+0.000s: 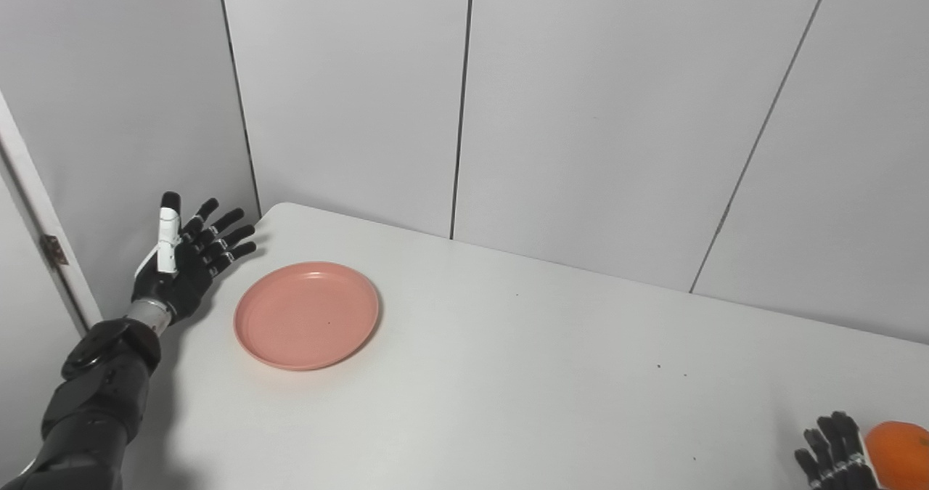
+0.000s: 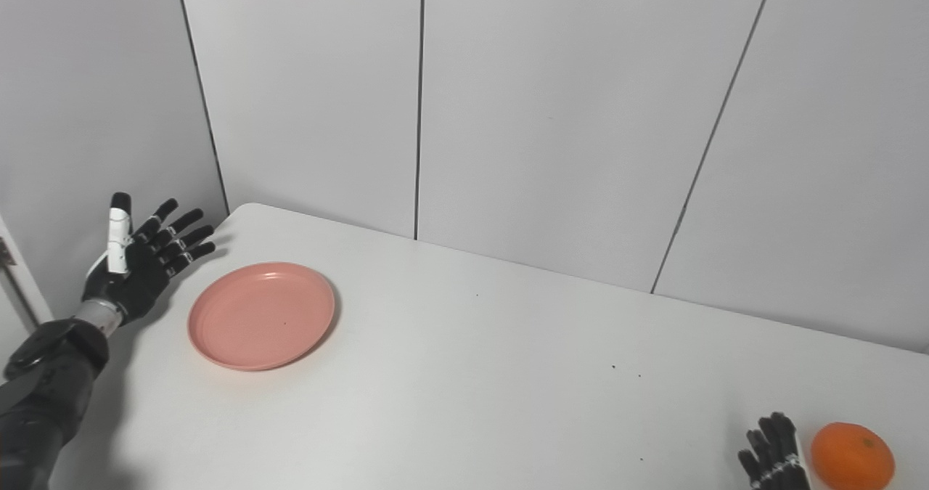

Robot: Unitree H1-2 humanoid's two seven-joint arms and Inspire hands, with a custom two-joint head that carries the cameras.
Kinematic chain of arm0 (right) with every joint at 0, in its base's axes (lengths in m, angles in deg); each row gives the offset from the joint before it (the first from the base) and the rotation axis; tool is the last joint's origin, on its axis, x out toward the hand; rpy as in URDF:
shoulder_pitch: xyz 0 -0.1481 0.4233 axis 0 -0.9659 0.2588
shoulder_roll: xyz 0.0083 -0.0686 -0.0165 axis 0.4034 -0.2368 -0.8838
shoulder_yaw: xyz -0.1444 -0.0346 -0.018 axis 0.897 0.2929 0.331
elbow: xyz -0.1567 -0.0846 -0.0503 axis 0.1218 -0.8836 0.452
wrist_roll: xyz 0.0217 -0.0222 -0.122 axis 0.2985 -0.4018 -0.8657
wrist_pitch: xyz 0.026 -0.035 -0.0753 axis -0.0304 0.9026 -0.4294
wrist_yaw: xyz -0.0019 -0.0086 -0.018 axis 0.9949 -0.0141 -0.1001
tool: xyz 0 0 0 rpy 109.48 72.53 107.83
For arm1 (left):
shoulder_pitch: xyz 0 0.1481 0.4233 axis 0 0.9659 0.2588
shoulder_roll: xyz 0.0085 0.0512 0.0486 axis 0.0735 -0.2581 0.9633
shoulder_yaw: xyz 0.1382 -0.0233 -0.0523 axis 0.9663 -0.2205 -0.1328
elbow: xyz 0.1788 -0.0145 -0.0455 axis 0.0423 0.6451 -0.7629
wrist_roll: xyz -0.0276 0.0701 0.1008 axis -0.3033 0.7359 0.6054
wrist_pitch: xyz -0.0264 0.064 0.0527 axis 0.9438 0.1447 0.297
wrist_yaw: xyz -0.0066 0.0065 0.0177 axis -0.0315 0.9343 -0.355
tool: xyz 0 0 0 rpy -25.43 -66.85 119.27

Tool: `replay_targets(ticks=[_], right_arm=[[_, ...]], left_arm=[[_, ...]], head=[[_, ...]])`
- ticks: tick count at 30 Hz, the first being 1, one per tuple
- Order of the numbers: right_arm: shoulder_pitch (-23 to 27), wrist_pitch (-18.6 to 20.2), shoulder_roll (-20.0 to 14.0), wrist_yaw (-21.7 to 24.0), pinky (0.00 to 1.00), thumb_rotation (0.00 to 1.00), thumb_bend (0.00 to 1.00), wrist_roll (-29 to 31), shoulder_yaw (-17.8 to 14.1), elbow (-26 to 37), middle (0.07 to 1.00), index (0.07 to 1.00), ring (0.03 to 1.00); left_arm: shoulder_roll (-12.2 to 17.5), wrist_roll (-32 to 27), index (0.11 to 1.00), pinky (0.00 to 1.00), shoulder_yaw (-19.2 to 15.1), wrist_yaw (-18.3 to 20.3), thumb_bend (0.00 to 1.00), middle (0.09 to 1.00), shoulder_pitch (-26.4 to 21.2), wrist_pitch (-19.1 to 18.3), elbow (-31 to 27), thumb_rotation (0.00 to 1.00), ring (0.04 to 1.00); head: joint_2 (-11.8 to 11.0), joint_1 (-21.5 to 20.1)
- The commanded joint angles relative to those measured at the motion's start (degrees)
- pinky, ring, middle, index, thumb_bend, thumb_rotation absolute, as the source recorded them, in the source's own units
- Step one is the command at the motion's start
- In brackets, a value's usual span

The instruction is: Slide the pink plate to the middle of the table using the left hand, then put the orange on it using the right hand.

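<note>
The left hand (image 1: 185,258) is spread and holds nothing, near the pink plate (image 1: 307,314) at the tabletop's (image 1: 522,374) far left corner; by the near right edge, the right hand (image 2: 774,454), fingers loosely apart and grasping nothing, sits just beside the orange (image 2: 852,456)

Pink plate (image 1: 306,314): round, shallow, salmon-pink with a low raised rim, sitting flat and upright on the white table (image 1: 508,374) toward its far left corner, nothing lying in it. A tiny dark speck is showing near its centre.

Orange (image 2: 851,456): round, bright orange, smooth-skinned, a small dark stem dot showing on top. It is resting on the table at the near right, well apart from the plate, by the bottom edge of both views and partly cut off in the left eye view.
</note>
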Motion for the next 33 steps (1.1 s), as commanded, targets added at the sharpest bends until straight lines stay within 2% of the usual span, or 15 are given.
replay_targets(ticks=[1,8,13,19,21,28,31,33], right_arm=[[-5.9,0.1,3.1,0.9,1.00,1.00,0.84,0.9,1.8,-7.0,0.997,0.985,1.000],[-6.0,0.0,3.3,0.6,1.00,1.00,0.87,0.5,1.9,-6.8,0.995,0.984,0.997],[-6.1,0.2,3.4,0.4,1.00,1.00,0.88,0.4,2.0,-6.4,0.991,0.980,0.991],[-6.1,0.6,3.4,0.3,1.00,1.00,0.88,0.6,2.0,-6.2,0.992,0.977,0.993],[-6.1,0.6,3.4,0.4,1.00,1.00,0.88,0.7,2.0,-6.2,0.989,0.974,0.991],[-6.0,0.2,3.3,0.3,1.00,1.00,0.88,0.2,2.1,-6.3,0.987,0.973,0.987],[-6.1,0.3,3.3,0.4,1.00,1.00,0.88,0.4,2.2,-6.1,0.984,0.971,0.987],[-6.2,0.5,3.4,0.4,1.00,1.00,0.88,0.4,2.2,-5.9,0.984,0.971,0.987]], left_arm=[[0.7,0.5,1.000,0.79,-0.1,0.1,1.00,0.841,-3.3,4.0,0.1,0.85,0.793],[-1.0,2.0,1.000,0.72,0.2,-3.3,1.00,0.824,-2.9,5.1,0.1,0.83,0.766],[-1.6,2.3,0.995,0.70,0.5,-3.7,1.00,0.825,-2.6,4.6,0.1,0.82,0.746],[-2.2,4.1,0.977,0.72,1.9,-4.1,1.00,0.812,-2.2,7.4,1.1,0.81,0.758],[-2.7,5.5,0.980,0.72,2.7,-5.6,1.00,0.810,-1.4,8.3,-0.3,0.83,0.759],[-4.4,5.1,0.969,0.68,2.6,-5.9,1.00,0.801,0.6,7.7,-3.4,0.81,0.745],[-4.6,6.1,0.944,0.65,3.0,-6.8,1.00,0.786,1.2,9.1,-2.6,0.83,0.731],[-4.6,5.8,0.947,0.65,3.0,-5.9,1.00,0.781,1.2,9.8,-1.5,0.83,0.725]], head=[[0.1,-0.1],[0.4,-0.3],[0.6,-0.5],[0.7,-0.5],[0.8,-0.4],[0.9,-0.5],[1.1,-0.6],[1.1,-0.6]])
